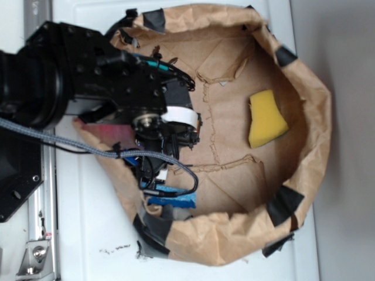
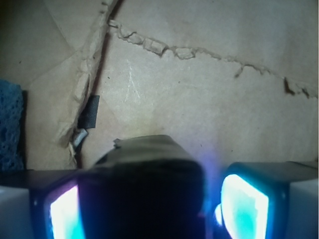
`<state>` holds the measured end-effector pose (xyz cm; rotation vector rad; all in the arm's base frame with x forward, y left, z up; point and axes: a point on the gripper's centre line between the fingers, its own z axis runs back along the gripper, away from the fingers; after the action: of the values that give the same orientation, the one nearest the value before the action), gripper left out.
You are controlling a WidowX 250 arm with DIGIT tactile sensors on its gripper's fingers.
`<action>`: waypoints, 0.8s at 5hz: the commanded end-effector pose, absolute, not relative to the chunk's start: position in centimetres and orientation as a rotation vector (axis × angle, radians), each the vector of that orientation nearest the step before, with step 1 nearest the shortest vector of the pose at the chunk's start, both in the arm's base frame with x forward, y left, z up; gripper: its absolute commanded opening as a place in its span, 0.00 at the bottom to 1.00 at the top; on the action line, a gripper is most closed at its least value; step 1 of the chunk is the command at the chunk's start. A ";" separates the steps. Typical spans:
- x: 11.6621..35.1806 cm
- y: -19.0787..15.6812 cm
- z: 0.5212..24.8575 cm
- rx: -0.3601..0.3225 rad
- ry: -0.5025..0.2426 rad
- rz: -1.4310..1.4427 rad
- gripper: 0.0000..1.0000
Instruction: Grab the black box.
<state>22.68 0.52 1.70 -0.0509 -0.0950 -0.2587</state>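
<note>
Gripper (image 2: 144,209) sits low over the paper bag's (image 1: 304,146) brown floor on my wrist feed, and a dark block, the black box (image 2: 144,174), fills the space between its fingers (image 2: 249,199), jaws still open around it. Yellow sponge (image 1: 266,119) lies well apart.

Soft, even daylight in the exterior view, slightly blurred. The wrist view is dimmer, with the claw's (image 2: 212,199) glowing cyan pads (image 2: 244,204) overexposed and defocused.

Bag floor (image 1: 234,117) lies open centrally; yellow sponge (image 1: 265,119) right; blue sponge (image 2: 10,127) left.
</note>
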 end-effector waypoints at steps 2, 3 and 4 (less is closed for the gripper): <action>23.0 -0.2 1.6 -0.056 -0.113 -0.289 0.00; 23.2 -0.1 2.3 -0.070 -0.120 -0.278 0.00; 23.7 0.1 3.2 -0.079 -0.126 -0.263 0.00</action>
<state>22.96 -0.31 1.87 -0.0909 -0.0675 -0.2661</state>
